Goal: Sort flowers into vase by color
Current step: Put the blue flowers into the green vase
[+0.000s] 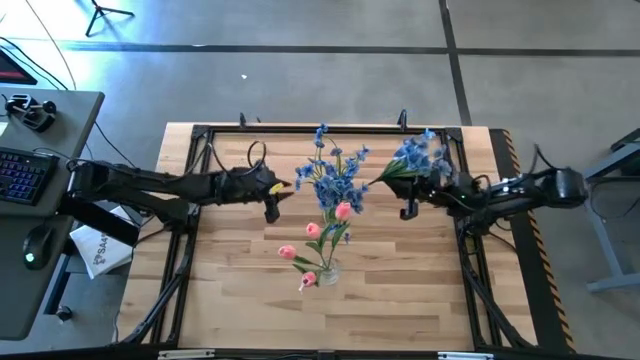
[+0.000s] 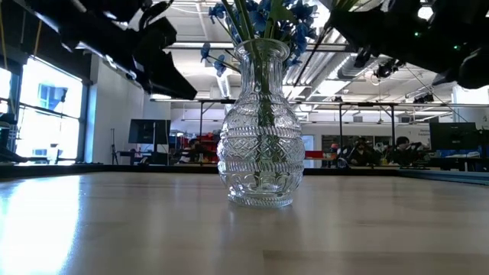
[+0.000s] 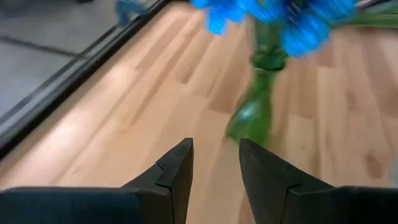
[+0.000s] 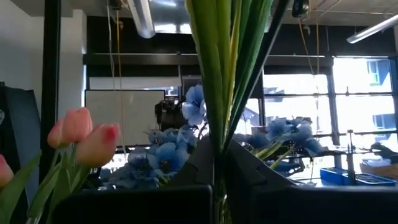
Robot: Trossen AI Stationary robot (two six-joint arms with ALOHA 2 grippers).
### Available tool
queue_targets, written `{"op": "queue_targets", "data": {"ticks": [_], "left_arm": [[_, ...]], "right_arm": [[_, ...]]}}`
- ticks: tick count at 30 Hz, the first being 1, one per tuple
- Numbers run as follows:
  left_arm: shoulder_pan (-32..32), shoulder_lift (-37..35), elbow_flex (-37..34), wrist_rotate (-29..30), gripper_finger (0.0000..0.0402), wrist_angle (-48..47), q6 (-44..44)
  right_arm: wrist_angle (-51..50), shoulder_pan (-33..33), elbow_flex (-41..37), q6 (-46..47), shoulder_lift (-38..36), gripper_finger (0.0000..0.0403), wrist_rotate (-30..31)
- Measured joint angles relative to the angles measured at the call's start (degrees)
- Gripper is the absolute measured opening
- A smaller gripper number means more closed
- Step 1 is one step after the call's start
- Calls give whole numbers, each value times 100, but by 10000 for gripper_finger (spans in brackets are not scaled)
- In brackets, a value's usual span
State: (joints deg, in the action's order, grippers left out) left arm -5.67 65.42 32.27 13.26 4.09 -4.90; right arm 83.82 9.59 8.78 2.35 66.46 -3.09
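Note:
A green vase (image 2: 260, 137) at mid-table holds several blue sprays (image 1: 330, 175). Nearer the front edge, a second, clear vase (image 1: 328, 270) holds pink tulips (image 1: 343, 210). My right gripper (image 1: 408, 208) hangs right of the blue bunch, shut on another blue spray (image 1: 420, 152). My left gripper (image 1: 272, 205) hangs left of the vases, open (image 3: 216, 168), with nothing between its fingers. My right gripper pinches the blue spray's green stems (image 4: 219, 155) between its two fingers. The stems run on past the fingertips, slanting downward. The blossoms (image 1: 420, 152) lie toward the table's far side of the gripper. The spray is lifted clear of the table.
A black frame (image 1: 200, 135) runs along the table's edges. Bare wood lies left and right of the vases. Pink tulips (image 4: 81, 137) and blue blossoms (image 4: 161, 155) stand close before my right gripper. A desk with a keyboard (image 1: 20, 170) stands off the table's left.

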Motion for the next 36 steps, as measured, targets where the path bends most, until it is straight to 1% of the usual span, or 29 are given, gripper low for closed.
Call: {"op": "queue_targets", "data": {"ticks": [2,5,12,17,21,23,30,33,36], "left_arm": [[0,149,-334,-123,120,813,-58],[0,439,-639,-131,120,1596,-221],[2,1315,-669,-458,120,2485,-211],[0,1933,-669,-461,120,3328,-206],[0,2250,-666,-461,120,4040,-202],[0,2383,-618,-477,120,4239,-201],[2,2836,-91,-678,120,4250,191],[2,3056,141,-711,120,4244,280],[2,3249,312,-720,120,4223,350]], "right_arm": [[183,-57,131,-56,330,0,-23],[518,-149,285,-85,816,0,-39],[599,-222,748,-127,1671,0,-26],[601,-222,1036,-129,2094,0,-20],[553,-222,1073,-126,2291,0,-13],[543,-222,1073,-106,2326,0,-12],[339,-226,1090,-106,2323,0,-14],[-133,-226,1250,-121,2323,0,-45],[-859,-226,1496,-227,2323,0,-143]]}}
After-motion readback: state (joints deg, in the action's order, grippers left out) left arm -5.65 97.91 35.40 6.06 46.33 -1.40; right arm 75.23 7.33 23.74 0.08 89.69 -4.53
